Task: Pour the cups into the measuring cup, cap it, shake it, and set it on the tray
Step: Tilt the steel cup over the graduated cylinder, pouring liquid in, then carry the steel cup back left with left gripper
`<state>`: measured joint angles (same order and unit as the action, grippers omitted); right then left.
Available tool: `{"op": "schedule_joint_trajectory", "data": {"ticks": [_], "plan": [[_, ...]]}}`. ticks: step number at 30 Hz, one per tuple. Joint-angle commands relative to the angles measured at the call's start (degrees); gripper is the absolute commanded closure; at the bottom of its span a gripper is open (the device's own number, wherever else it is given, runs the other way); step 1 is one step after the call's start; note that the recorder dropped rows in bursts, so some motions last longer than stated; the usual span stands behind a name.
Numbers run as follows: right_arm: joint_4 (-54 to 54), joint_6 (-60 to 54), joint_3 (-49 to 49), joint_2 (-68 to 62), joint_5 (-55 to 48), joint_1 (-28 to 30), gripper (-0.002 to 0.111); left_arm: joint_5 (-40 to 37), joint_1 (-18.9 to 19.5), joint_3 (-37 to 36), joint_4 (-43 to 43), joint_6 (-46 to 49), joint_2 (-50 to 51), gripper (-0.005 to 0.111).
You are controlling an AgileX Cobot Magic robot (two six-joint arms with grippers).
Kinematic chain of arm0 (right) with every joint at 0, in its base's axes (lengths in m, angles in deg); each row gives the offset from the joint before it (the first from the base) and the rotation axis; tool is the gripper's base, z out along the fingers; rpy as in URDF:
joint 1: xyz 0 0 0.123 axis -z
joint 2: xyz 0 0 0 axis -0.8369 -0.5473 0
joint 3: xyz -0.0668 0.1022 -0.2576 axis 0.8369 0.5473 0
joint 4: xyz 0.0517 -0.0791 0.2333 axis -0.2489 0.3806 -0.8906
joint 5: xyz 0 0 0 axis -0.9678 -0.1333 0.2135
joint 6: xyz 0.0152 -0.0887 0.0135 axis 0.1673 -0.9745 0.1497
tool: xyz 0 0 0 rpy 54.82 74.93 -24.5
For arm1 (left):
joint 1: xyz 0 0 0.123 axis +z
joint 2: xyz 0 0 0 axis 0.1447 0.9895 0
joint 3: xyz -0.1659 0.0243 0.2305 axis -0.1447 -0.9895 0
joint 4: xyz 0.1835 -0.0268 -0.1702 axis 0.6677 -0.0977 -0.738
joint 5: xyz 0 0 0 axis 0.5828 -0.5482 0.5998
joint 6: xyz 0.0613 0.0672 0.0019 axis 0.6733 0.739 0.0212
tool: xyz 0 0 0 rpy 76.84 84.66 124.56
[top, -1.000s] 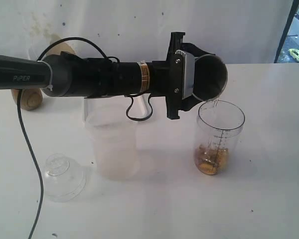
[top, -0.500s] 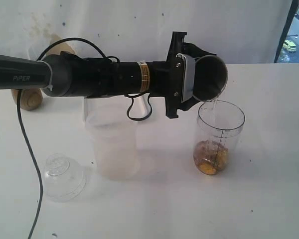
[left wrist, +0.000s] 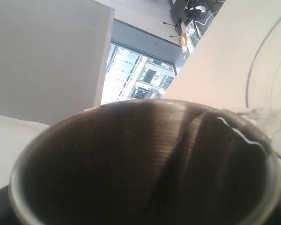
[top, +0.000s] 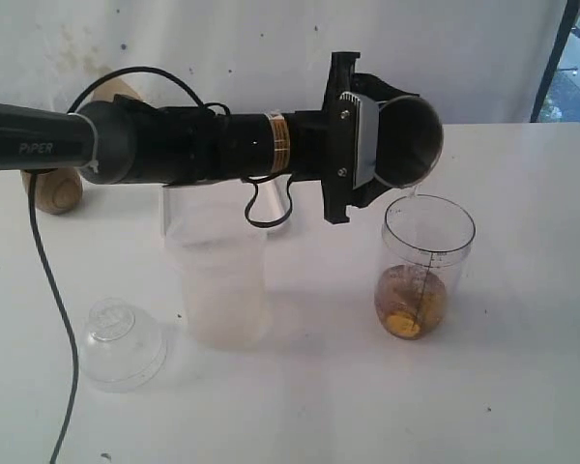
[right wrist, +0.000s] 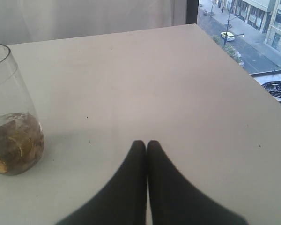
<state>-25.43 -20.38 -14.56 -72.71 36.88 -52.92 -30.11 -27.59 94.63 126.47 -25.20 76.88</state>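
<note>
My left claw [top: 372, 155]: clamped across the tapered shiny steel tumbler [top: 411, 140], which is tipped on its side.
Tumbler's lip: just above the rim of the tall clear graduated plastic measuring cup [top: 427, 266].
Measuring cup: upright on the white table [top: 522, 387], with amber-brown liquid in its bottom.
My right claw [right wrist: 146, 145]: fingertips pressed together, empty, over the table near the measuring cup.
Rounded brown wooden cup [top: 53, 191]: far left, behind my arm.

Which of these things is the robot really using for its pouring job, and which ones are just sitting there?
For the job:
- steel tumbler, tipped over the measuring cup
- wooden cup, waiting at the back
- clear domed lid, probably the cap

Just lying about:
- frosted plastic tumbler
</note>
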Motion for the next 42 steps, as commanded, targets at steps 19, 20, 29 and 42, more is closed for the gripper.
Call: {"op": "schedule_joint_trajectory", "data": {"ticks": [19,20,29,42], "plan": [[0.2,0.25,0.08,0.27,0.31,-0.19,0.108,2.01,-0.2,0.54,-3.09,0.37,-1.39,0.107],[0.2,0.25,0.08,0.27,0.31,-0.19,0.108,2.06,-0.2,0.54,-3.35,-2.77,-1.39,0.107],[0.2,0.25,0.08,0.27,0.31,-0.19,0.108,-3.71,-0.06,0.54,-13.37,-46.9,-1.39,0.107],[0.2,0.25,0.08,0.27,0.31,-0.19,0.108,4.14,6.45,0.54,-22.4,-53.09,2.38,0.107]]}}
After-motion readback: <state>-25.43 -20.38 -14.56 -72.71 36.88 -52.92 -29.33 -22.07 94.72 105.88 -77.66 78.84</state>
